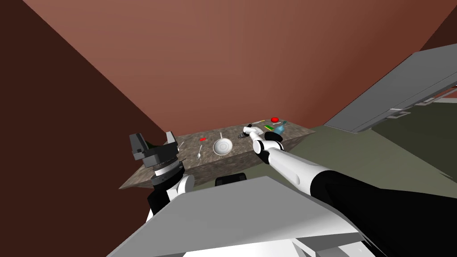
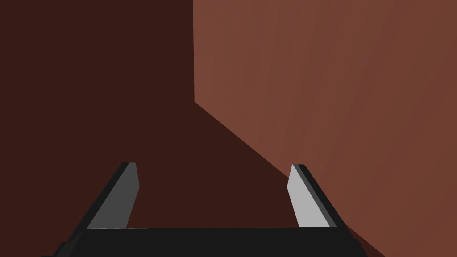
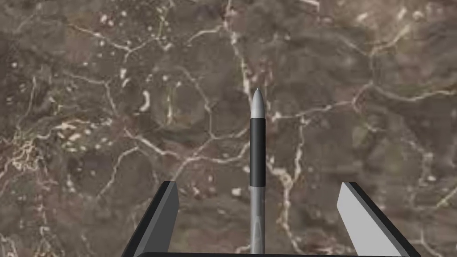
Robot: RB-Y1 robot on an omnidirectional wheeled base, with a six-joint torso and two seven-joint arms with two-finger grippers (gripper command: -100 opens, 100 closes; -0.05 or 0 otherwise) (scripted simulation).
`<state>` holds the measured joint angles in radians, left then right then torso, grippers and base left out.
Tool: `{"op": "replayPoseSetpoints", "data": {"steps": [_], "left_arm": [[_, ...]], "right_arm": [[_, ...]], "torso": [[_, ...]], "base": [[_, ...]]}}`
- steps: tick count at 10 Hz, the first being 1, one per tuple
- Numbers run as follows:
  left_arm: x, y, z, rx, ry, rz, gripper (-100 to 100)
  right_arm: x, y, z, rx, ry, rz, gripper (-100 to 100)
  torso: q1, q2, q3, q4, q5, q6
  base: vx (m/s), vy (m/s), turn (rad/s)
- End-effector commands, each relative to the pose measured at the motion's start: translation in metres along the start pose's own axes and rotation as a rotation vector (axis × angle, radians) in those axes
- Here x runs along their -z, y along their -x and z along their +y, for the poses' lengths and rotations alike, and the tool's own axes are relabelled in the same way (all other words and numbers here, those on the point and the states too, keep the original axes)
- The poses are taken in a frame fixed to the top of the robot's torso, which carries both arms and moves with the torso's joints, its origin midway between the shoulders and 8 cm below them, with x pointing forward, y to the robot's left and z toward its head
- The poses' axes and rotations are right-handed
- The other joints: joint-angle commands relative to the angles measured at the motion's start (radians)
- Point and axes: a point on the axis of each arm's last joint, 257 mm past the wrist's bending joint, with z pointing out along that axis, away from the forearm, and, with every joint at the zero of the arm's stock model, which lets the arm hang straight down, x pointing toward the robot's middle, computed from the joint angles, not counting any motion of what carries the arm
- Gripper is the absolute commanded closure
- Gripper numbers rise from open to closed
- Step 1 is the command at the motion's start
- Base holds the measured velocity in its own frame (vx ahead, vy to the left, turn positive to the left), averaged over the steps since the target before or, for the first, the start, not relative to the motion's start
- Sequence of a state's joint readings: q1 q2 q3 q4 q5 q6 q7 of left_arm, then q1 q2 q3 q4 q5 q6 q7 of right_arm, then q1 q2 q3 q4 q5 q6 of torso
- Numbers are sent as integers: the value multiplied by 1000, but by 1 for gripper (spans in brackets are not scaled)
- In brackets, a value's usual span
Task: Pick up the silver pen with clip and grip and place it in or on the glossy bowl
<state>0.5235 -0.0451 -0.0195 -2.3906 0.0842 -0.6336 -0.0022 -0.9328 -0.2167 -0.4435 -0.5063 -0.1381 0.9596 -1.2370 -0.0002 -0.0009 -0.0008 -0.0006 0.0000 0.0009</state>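
Counter (image 1: 196, 136): a brown, marbled stone top with pale veins. It sits in a corner of red-brown walls (image 1: 250, 58), and the left wall is in deeper shade. The floor (image 1: 379, 151) is olive green. A grey panel (image 1: 401, 89) slants across to the right.

Right hand (image 3: 259, 184): reaches out over the right part of the counter, pointing down at the stone. Its fingers (image 3: 158, 218) stand well apart and clamp nothing.

Pen (image 3: 257, 151): lies flat on the counter in the gap between the two fingers, midway between them. It runs along the hand's line with its tip pointing away. The tip is silver and tapered, the grip band black and the barrel silver, and the barrel passes under the hand's dark body. Neither finger touches it. I cannot make out the clip.

Bowl (image 1: 222, 146): white and glossy, near the middle of the counter, to the left of the right hand (image 1: 246, 131) and apart from it. A spoon (image 1: 199, 153) lies just left of the bowl, with a small red bit (image 1: 202, 139) beyond it.

Far right end of the counter, beyond the right hand: a red disc (image 1: 274, 119), a green strip (image 1: 269, 127) and a blue bottle (image 1: 279, 129), close together.

Left hand (image 1: 153, 142): raised near the counter's left end, well away from the pen. Its fingers (image 2: 305, 201) are spread and hold nothing.
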Motion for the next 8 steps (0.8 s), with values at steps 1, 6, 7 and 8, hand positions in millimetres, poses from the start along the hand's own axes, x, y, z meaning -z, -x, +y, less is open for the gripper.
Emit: {"op": "replayPoseSetpoints", "data": {"steps": [1,6,7,8], "left_arm": [[0,0,0,0,0,0,0],[0,0,0,0,0,0,0],[0,0,0,0,0,0,0],[0,0,0,0,0,0,0]], "right_arm": [[0,0,0,0,0,0,100],[0,0,0,0,1,0,0],[9,-11,0,-1,1,-1,100],[13,-16,-1,-2,1,0,100]], "torso": [[0,0,0,0,0,0],[0,1,1,0,0,0],[0,1,1,0,0,0],[0,2,2,1,0,0]], "base": [[0,0,0],[0,0,0],[-21,-5,-4],[-45,-13,9]]}}
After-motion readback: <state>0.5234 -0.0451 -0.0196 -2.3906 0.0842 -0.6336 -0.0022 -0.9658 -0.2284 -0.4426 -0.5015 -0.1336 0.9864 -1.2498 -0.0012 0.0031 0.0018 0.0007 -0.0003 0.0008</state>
